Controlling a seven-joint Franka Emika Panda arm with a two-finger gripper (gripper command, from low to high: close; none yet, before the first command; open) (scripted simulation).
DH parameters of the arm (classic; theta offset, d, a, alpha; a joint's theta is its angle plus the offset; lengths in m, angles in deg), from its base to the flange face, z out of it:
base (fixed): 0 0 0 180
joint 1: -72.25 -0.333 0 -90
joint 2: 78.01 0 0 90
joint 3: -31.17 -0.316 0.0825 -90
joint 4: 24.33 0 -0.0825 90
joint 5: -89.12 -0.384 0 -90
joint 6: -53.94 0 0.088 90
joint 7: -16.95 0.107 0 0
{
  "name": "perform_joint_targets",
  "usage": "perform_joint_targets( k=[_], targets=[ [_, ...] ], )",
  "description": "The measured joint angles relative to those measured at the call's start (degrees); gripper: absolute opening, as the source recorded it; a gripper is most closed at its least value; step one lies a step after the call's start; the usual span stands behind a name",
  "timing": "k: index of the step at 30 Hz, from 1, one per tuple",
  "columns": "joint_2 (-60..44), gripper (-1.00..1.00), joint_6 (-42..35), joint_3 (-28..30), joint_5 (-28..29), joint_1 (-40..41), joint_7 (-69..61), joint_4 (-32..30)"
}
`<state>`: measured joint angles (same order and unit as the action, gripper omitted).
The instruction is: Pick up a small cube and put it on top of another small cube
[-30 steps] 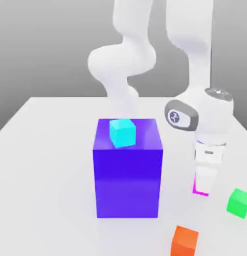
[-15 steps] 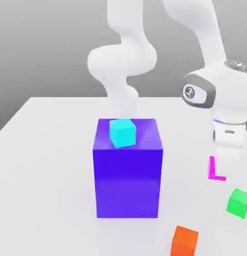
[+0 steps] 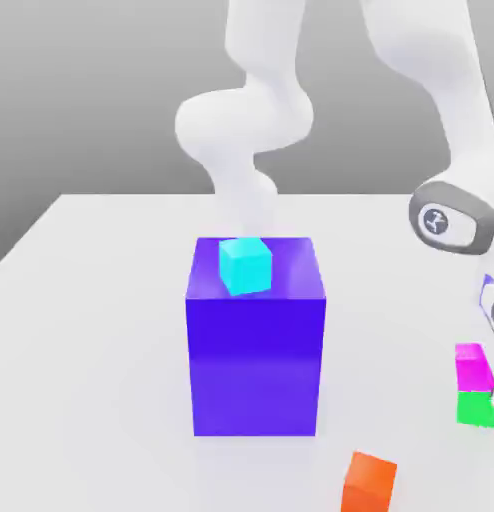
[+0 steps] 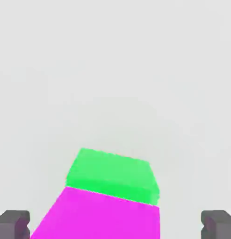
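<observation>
two small cubes stacked near the table's edge, magenta cube atop green cube, gripper spread wide and empty; next, likely a clean retreat.

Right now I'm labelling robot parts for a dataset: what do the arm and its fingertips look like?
The arm is smooth, glossy white with rounded, bulbous links. Near the wrist sits a grey collar bearing a round dark badge with a white mark. The fingertips are blocky dark-grey pads.

bare table left open at the exterior view's left, middle blocked by tall blue block, orange cube near stacked pink cube and green cube
</observation>
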<state>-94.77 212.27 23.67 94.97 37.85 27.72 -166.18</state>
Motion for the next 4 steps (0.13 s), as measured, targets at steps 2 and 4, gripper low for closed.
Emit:
perform_joint_targets(
  k=[2, 4],
  targets=[
    [2.1, 1.00, -2.0, -0.5, -0.8, 0.3, -0.6, -0.1],
    [5.8, 1.00, -5.4, -1.0, -2.3, 0.6, -1.7, -0.3]
  ],
)
